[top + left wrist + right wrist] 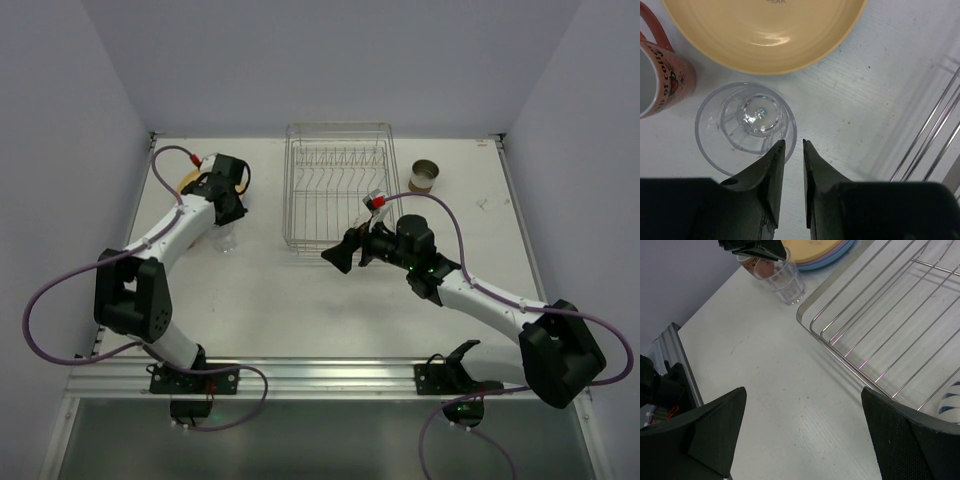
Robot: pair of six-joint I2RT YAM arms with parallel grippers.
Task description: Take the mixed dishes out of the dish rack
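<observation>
The silver wire dish rack (338,185) (880,315) stands mid-table. A white cup (950,402) with blue stripes lies in it, by my right finger. Left of the rack stands the small clear glass (228,240) (745,125) (785,277). Beside the glass are the pink mug (660,75) and the yellow-orange plate (765,30) (190,180). That plate tops a purple and a blue one (815,252). My left gripper (229,216) (794,142) hovers over the glass rim, narrowly open, holding nothing. My right gripper (352,250) (802,425) is wide open at the middle of the rack's near edge.
A brown cup (425,177) stands on the table right of the rack. Grey walls close in the table on the left, back and right. A metal rail (320,375) runs along the near edge.
</observation>
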